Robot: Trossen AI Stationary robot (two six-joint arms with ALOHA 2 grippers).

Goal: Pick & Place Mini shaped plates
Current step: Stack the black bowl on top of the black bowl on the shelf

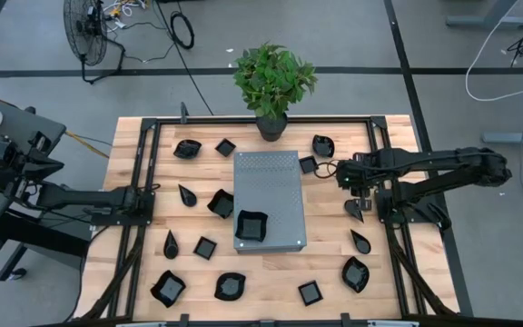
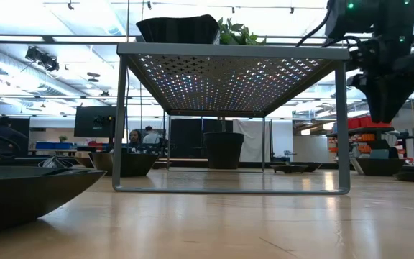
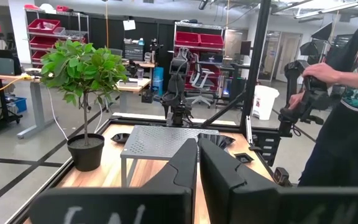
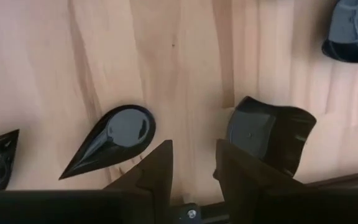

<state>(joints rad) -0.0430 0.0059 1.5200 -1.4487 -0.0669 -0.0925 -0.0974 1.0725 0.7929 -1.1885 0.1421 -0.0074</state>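
My right end effector point(image 1: 338, 172) is out over the desk point(image 1: 398, 272), hanging just beside the grey perforated slab point(image 1: 268, 186) on its right side, close to a small square plate point(image 1: 308, 164). Looking down past my right fingers point(image 4: 151, 171), they stand parted with bare wood between them, nothing gripped and nothing touched. Below them lies a glossy teardrop plate point(image 4: 112, 140) on one side and a dark squarish plate point(image 4: 267, 138) on the other, both flat on the wood. One wavy-edged plate point(image 1: 251, 226) already sits on top of the slab, near its front edge; from table height I see it perched up there point(image 2: 178, 29). The other mini plates are scattered around the slab on both sides. My left end effector point(image 3: 197, 168) is pulled back at the left edge of the desk, fingers pressed together, holding nothing. A potted plant point(image 1: 273, 82) stands at the far edge.
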